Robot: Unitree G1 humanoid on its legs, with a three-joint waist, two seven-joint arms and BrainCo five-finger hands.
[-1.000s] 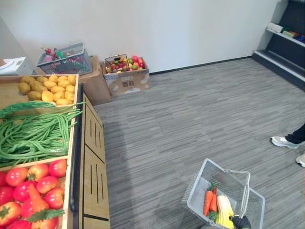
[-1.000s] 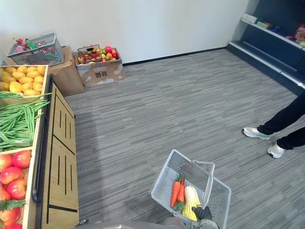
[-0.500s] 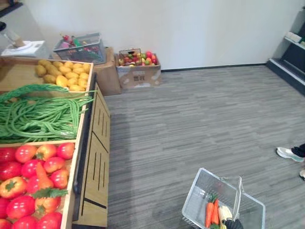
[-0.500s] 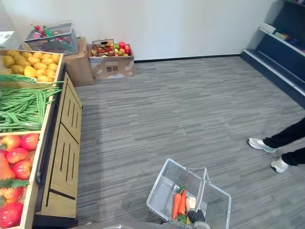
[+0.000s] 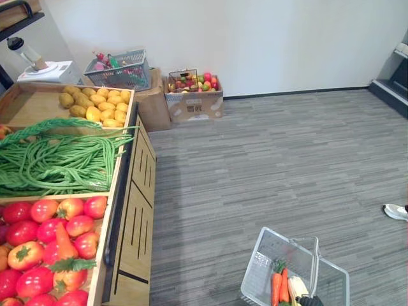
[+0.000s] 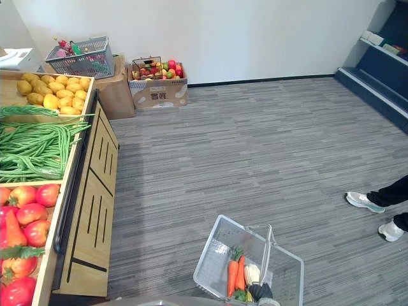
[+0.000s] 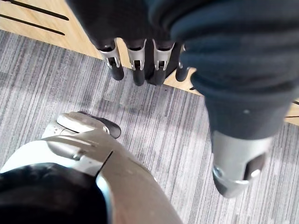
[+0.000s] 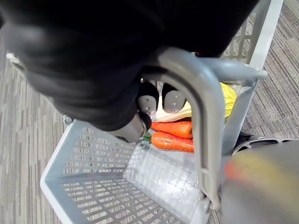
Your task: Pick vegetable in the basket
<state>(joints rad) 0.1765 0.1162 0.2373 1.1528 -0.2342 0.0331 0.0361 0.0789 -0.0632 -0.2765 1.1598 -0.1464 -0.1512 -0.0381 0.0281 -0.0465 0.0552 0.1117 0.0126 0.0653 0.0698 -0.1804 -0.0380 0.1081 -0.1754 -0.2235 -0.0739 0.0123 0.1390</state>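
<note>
On the left, the wooden stand (image 5: pixel 131 210) holds the vegetables to be picked: potatoes (image 5: pixel 95 105) at the far end, green beans (image 5: pixel 57 159) in the middle and tomatoes (image 5: pixel 38 217) nearest, with a loose carrot (image 5: pixel 62 237) lying on top of them. The tomatoes are heaped, so pulling one from low in the pile could probably send its neighbours rolling over the edge. The beans are tangled, and a tug on one could drag a whole bunch along. The left hand (image 7: pixel 137 58) hangs over the floor beside the stand with its fingers relaxed and nothing in them. It is well apart from the trays, so a long reach would likely lean the robot towards the stand. To the right, the basket (image 5: pixel 264 252) hangs low over the floor. The right hand (image 8: pixel 174 99) has its fingers wrapped round the basket's handle (image 8: pixel 205 107). Two carrots (image 8: pixel 173 135) and a Chinese cabbage lie at one end, so the load looks uneven. A turn towards the stand could swing or tip the basket, or knock it against the wood. At the far right a person's shoe (image 5: pixel 396 211) shows, well apart, but a wide swing that way would be unwise.
</note>
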